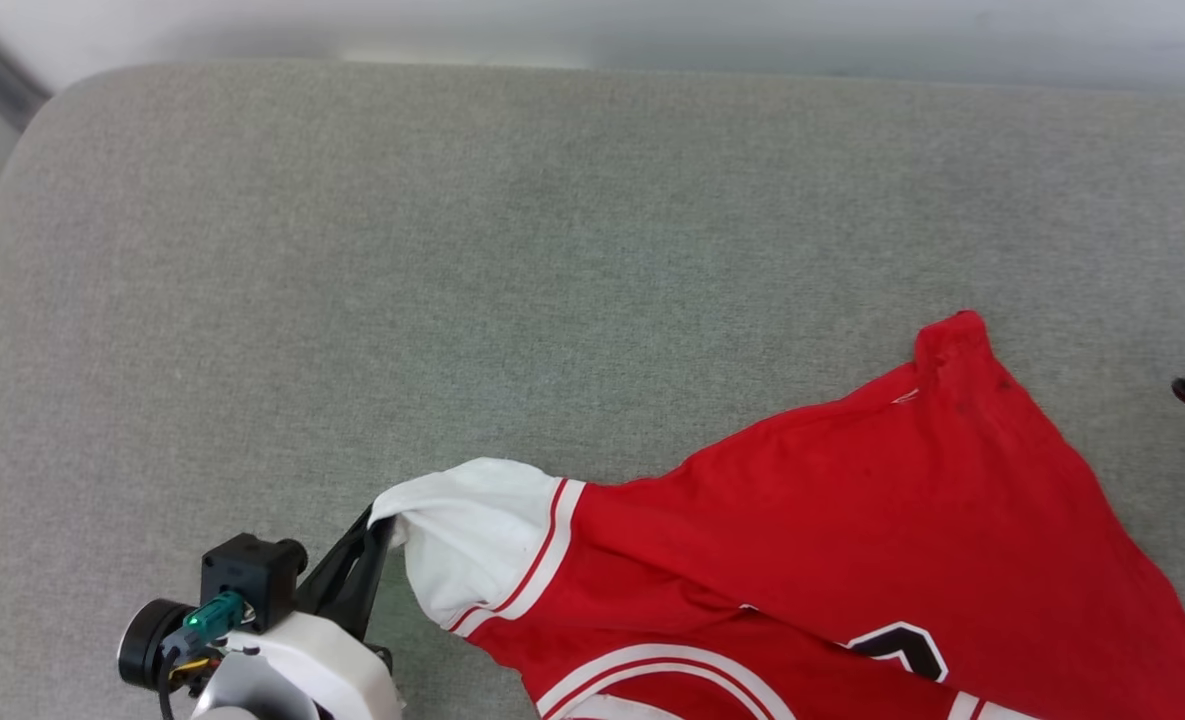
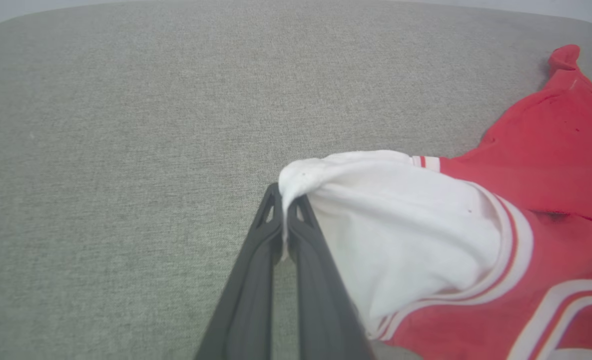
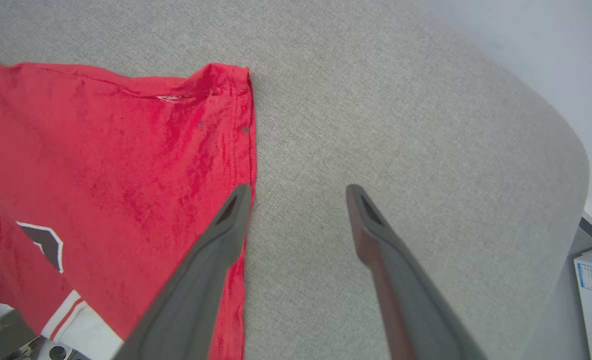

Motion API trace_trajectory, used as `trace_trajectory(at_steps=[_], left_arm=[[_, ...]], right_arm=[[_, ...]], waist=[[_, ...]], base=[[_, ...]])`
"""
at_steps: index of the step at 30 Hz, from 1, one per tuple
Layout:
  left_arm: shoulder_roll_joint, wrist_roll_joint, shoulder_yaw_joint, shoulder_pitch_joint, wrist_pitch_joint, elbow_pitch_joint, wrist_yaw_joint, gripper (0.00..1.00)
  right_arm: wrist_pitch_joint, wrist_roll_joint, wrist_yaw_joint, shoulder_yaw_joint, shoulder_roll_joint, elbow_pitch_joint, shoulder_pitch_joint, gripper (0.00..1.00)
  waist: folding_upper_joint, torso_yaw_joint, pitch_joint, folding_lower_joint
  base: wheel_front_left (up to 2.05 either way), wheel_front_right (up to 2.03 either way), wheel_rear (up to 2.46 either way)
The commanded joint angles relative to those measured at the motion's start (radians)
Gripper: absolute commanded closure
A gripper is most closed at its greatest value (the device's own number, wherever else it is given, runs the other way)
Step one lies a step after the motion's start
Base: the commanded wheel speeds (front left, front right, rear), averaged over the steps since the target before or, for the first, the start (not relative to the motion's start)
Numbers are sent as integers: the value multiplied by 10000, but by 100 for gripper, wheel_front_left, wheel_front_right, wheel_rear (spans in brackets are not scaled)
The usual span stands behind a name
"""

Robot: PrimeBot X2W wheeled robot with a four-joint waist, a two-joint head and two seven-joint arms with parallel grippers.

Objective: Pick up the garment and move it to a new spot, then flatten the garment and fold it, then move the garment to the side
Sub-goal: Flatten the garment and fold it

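From the head view, the garment (image 1: 852, 520) lies in the lower right of the frame on the grey cushion (image 1: 352, 250). Its red body is spread out and its white sleeve reaches left. My left pincer (image 1: 384, 525), at lower left, is clamped on that sleeve's end.

In the left wrist view, my two fingers (image 2: 256, 280) press together at centre with white sleeve cloth pinched between their tips. The red body runs off to the right.

In the right wrist view, my right pincer (image 3: 299, 192) stands wide over bare cushion, with nothing between its fingers. The garment's red edge lies just beside the finger on the frame's left.
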Motion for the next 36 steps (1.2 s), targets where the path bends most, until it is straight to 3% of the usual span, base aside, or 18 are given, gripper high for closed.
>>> trace_trajectory(at_steps=[1,6,9,17,23,24,25,36], left_arm=[[-78,118,-26,-221,30,-15,-49,100],[-325,270,-109,-588,29,43,-143,100],[-475,350,-134,-788,-9,107,-182,100],[-829,522,-195,-1217,-56,290,-360,100],[-1063,585,-290,-1468,-55,562,-516,100],[-1084,578,-301,-1481,-59,609,-526,100],[-1078,572,-313,-1473,-54,660,-544,100],[-418,724,-126,-1637,53,714,-514,100]], right_arm=[[548,-228,-4,342,299,18,-692,0],[1952,-944,-4,1615,1345,739,-2653,0],[2268,-1282,-4,2313,1995,1510,-3559,0],[1980,-1435,-4,3367,2959,3297,-4513,0],[1932,-1046,14,4851,3063,4316,-3948,0],[1776,-982,14,4972,3073,4388,-3960,59],[1577,-911,14,5049,3077,4435,-4016,100],[-915,-527,-5,5496,2673,4118,-5292,100]], waist=[[-1,217,272,1],[-1,560,818,1],[-1,728,1148,1],[-1,1061,1801,1],[-1,1247,1929,1],[-1,1234,1901,1],[-1,1198,1850,1],[-1,355,360,1]], base=[[0,0,0],[0,0,0],[0,0,0],[0,0,0],[0,0,0],[0,0,0],[0,0,0],[0,0,0]])
